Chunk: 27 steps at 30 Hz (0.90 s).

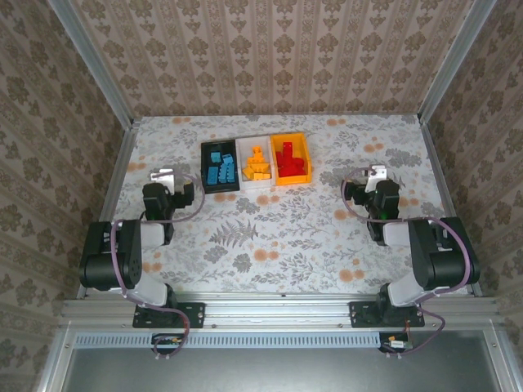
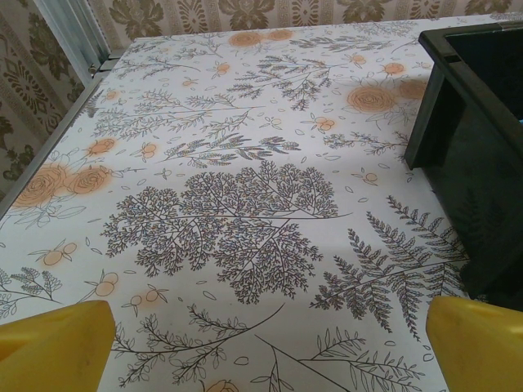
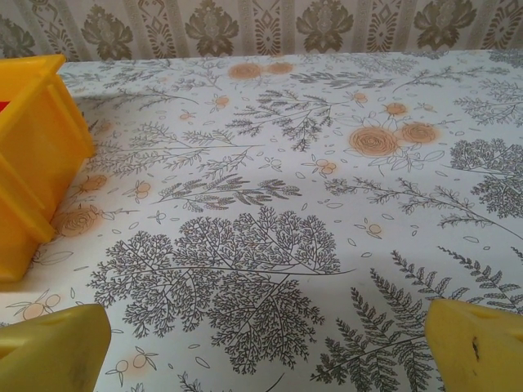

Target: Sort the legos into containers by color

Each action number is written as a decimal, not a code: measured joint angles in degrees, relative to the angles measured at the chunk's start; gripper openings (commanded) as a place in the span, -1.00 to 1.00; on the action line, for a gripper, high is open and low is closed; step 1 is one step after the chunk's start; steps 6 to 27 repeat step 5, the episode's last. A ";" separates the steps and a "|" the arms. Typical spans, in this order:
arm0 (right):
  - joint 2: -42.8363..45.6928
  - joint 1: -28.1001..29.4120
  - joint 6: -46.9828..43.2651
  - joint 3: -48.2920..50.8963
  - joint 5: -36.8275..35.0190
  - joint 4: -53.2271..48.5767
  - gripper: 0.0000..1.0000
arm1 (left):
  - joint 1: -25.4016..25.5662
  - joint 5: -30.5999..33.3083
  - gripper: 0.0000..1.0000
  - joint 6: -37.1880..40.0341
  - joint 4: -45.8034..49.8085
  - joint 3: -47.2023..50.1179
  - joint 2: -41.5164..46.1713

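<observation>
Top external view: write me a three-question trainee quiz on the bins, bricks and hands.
1. Which bin holds the blue bricks? A black, B white, C orange-yellow.
2. True or false: the left hand grips a brick.
3. Fill in: the red bricks lie in the ___ bin.
Key: 1 A, the black bin. 2 False; it is open and empty. 3 The orange-yellow bin.

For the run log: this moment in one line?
blue legos: black bin | orange legos: white bin | red legos: orange-yellow bin | left gripper open | right gripper open
</observation>
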<state>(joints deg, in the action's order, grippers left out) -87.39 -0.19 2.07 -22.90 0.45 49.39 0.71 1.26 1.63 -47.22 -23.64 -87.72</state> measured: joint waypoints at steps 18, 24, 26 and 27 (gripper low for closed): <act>0.00 0.09 0.00 0.00 -0.04 -0.37 1.00 | 0.00 0.00 1.00 0.00 0.00 0.00 0.00; 0.00 0.09 0.00 0.00 -0.04 -0.37 1.00 | 0.00 0.00 1.00 0.00 0.00 0.00 0.00; 0.00 0.09 0.00 0.00 -0.04 -0.37 1.00 | 0.00 0.00 1.00 0.00 0.00 0.00 0.00; 0.00 0.09 0.00 0.00 -0.04 -0.37 1.00 | 0.00 0.00 1.00 0.00 0.00 0.00 0.00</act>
